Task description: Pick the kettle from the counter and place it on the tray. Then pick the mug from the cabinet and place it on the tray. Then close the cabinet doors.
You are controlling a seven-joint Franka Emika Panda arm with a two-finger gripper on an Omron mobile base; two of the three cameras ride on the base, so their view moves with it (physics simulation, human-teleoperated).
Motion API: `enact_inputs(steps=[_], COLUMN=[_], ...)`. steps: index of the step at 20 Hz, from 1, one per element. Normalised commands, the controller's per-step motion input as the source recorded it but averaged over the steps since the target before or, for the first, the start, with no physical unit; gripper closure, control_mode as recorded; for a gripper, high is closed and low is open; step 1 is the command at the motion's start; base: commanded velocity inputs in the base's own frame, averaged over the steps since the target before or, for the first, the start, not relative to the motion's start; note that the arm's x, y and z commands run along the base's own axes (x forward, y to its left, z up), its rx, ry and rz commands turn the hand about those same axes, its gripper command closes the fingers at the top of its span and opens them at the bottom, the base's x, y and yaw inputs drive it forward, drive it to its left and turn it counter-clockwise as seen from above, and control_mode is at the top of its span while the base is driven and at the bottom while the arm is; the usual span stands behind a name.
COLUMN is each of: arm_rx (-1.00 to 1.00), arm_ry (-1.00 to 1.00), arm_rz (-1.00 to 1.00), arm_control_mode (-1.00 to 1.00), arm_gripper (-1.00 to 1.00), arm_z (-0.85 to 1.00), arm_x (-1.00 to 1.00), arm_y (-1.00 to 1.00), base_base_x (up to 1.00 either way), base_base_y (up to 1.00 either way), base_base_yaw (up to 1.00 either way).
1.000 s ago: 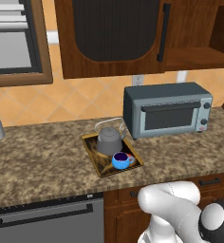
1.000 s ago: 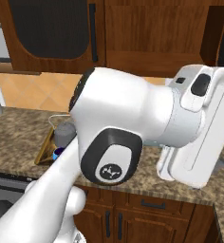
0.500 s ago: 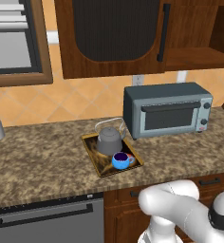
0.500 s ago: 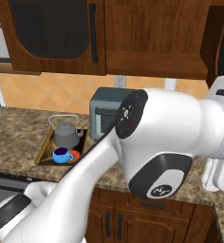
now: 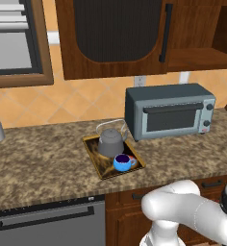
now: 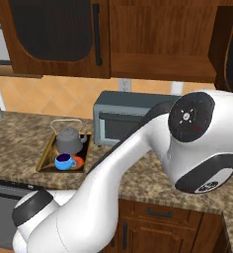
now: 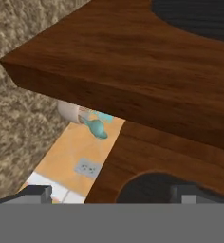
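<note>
On the tray point(image 5: 102, 169), at about seven o'clock from the toaster oven point(image 5: 169, 111), the kettle point(image 5: 110, 142) and the blue mug point(image 5: 122, 163) already sit side by side on the counter point(image 5: 38, 166), so the first two steps look done. What is left, I judge, is shutting the cabinet doors: the left door point(image 5: 113, 36) looks closed, while a second door point(image 6: 230, 44) at three o'clock stands swung out from the cabinet point(image 6: 158, 42). The hand view alone shows the gripper point(image 7: 109, 193), jaws spread wide and empty, close against a door edge point(image 7: 118, 90).
</note>
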Motion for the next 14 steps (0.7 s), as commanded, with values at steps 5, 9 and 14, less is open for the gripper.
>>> enact_inputs(steps=[5, 9, 14], arm_rx=[0.06, 0.03, 0.01], arm_ry=[0.03, 0.04, 0.06], arm_rz=[0.16, 0.17, 0.18], arm_control_mode=[-1.00, -1.00, -1.00], arm_gripper=[-1.00, -1.00, -1.00], arm_z=[-0.16, -0.11, -0.05], arm_x=[0.57, 0.51, 0.35], arm_y=[-0.25, -0.03, 0.23], base_base_x=[0.00, 0.00, 0.00], base_base_y=[0.00, 0.00, 0.00], base_base_yaw=[0.00, 0.00, 0.00])
